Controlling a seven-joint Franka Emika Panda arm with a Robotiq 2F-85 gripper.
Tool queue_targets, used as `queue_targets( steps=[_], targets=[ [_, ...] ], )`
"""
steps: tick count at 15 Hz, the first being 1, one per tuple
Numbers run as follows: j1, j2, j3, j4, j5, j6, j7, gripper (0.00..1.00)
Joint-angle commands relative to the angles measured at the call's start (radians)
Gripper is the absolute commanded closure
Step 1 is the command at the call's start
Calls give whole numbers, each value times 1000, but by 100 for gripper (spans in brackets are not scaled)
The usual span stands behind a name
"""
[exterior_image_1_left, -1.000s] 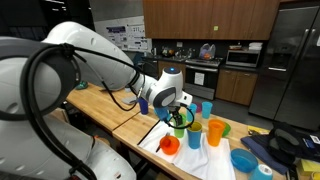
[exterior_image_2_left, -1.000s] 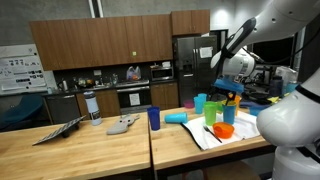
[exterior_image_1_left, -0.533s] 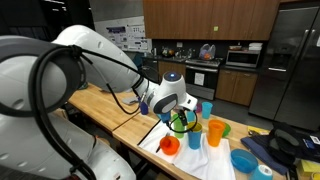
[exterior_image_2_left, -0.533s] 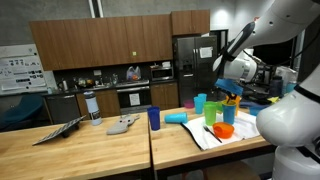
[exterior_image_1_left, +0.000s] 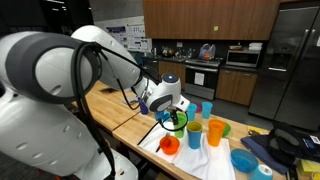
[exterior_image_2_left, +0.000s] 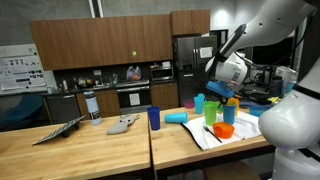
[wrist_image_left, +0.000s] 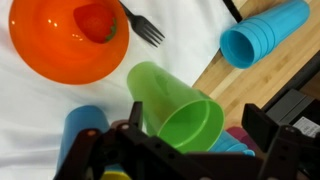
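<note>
My gripper (wrist_image_left: 200, 128) is open and hangs straight over an upright green cup (wrist_image_left: 176, 108). The jaws stand wide, one on each side of the cup's rim, and the right one is clearly apart from it. In both exterior views the gripper (exterior_image_1_left: 177, 108) (exterior_image_2_left: 222, 95) hovers at the green cup (exterior_image_1_left: 180, 123) (exterior_image_2_left: 211, 114) on a white cloth (wrist_image_left: 40, 105). An orange bowl (wrist_image_left: 66, 40) with something red in it lies beside a black fork (wrist_image_left: 143, 28). A blue cup (wrist_image_left: 82, 135) stands close by.
A stack of light-blue cups (wrist_image_left: 262, 33) lies on its side on the wooden counter (wrist_image_left: 255, 80). An orange cup (exterior_image_1_left: 216, 131), a blue bowl (exterior_image_1_left: 243, 160) and a dark blue cup (exterior_image_2_left: 154, 118) stand around. A grey plush toy and a bottle (exterior_image_2_left: 93, 107) sit farther along the counter.
The gripper has shifted slightly over the green cup. The jaws stay open.
</note>
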Motion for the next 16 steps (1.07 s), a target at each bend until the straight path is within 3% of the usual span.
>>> queue_targets(
  steps=[1, 10, 16],
  targets=[
    [27, 49, -18, 46, 52, -48, -3, 0],
    [-26, 51, -12, 40, 38, -59, 41, 0],
    [-26, 58, -11, 47, 59, -37, 62, 0]
  ],
)
